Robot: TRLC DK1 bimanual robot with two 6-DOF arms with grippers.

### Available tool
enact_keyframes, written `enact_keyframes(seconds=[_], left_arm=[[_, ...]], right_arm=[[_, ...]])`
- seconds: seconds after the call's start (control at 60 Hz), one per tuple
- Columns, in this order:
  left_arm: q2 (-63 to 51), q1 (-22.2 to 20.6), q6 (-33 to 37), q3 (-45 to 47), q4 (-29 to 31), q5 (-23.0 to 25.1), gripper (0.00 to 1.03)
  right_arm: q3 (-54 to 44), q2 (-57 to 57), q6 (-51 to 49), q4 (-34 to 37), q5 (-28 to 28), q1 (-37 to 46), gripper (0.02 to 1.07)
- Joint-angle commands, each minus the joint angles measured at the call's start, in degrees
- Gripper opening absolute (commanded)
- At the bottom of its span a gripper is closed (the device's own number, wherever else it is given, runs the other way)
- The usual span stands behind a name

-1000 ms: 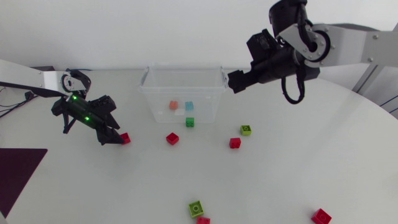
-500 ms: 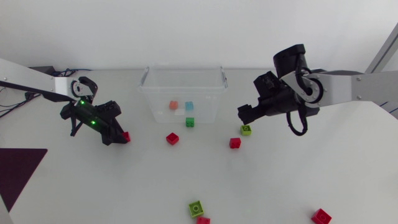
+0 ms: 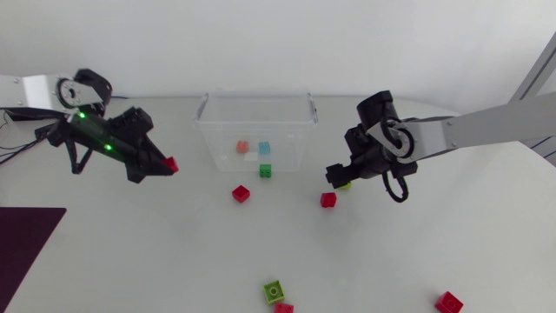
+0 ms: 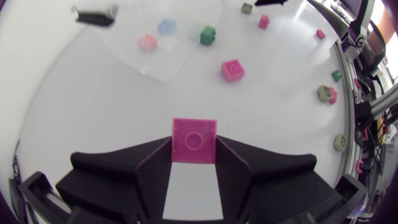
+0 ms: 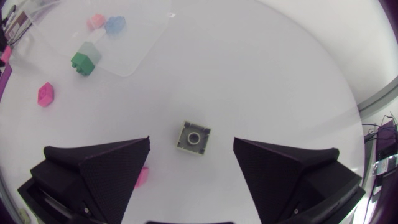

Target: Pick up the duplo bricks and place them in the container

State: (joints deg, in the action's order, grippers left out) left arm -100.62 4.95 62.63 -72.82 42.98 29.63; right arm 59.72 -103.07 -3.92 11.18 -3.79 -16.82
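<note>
Between the fingers of the left gripper [image 4: 194, 148] a red brick [image 4: 194, 140] is clamped from both sides, held only at the fingertips. In the head view it hangs at the left of the frame, well apart from the container [image 3: 208, 139], which stands at upper centre.

The fingers of the right gripper [image 5: 191, 143] are spread wide. A green brick [image 5: 193, 137] lies on the table [image 3: 391, 252] between them and is touched by neither. In the head view it sits just right of the container's lower right corner.

The red brick is best carried rightward, kept above the rim – the hold is shallow, so jerks are to be avoided. It should be let go only once it is over the open interior. The right gripper should be lowered square and centred, so that the green brick's flat sides are met evenly.

Compared with a second ago, the red brick has been raised from a lower spot beside the gripper and drawn up the frame. The right gripper – then high at the upper right – has been brought down over the green brick.
</note>
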Motion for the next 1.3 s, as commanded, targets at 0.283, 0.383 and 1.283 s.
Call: enact_keyframes(seconds=[0.283,0.383,1.283], left_arm=[[14.9,-8.5,-25.0,-1.6,-9.2,3.8,0.18],[15.3,-10.1,-31.6,-2.2,-14.6,2.6,0.18],[-1.2,-22.5,-48.5,-8.7,-33.5,-18.7,0.98]], right_arm=[[4.3,-7.5,4.9,1.7,-1.7,0.7,0.79],[5.1,-8.6,5.2,1.6,-1.9,0.8,0.70],[7.0,10.3,3.7,10.5,-2.4,1.6,0.30]])
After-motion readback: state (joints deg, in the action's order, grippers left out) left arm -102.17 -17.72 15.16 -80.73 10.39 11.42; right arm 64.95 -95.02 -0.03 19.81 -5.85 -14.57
